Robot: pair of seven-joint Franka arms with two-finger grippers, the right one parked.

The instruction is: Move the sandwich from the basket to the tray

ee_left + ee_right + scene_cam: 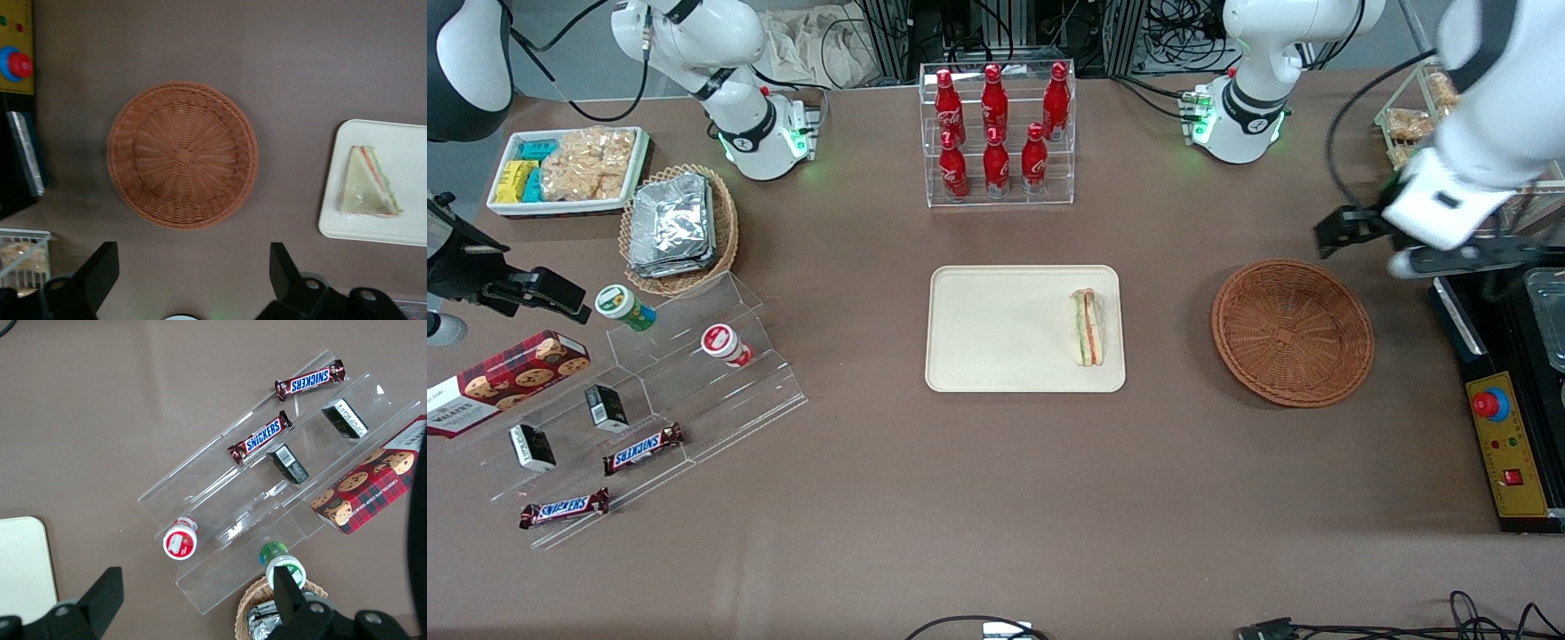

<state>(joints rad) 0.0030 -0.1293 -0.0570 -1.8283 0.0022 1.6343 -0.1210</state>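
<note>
The sandwich (1088,327) (369,183), a wrapped triangular wedge with green and red layers, lies on the cream tray (996,356) (413,143), at the tray's end nearest the basket. The reddish-brown wicker basket (1291,331) (181,155) has nothing in it and sits beside the tray toward the working arm's end of the table. My left gripper (1343,229) (193,270) hangs open and holds nothing, high above the table, farther from the front camera than the basket and apart from it.
A clear rack of red bottles (998,133) stands farther from the front camera than the tray. A black control box with a red button (1504,444) (17,63) lies at the working arm's end. A clear stepped shelf with snacks (640,418) and a tan basket of foil packets (678,227) lie toward the parked arm's end.
</note>
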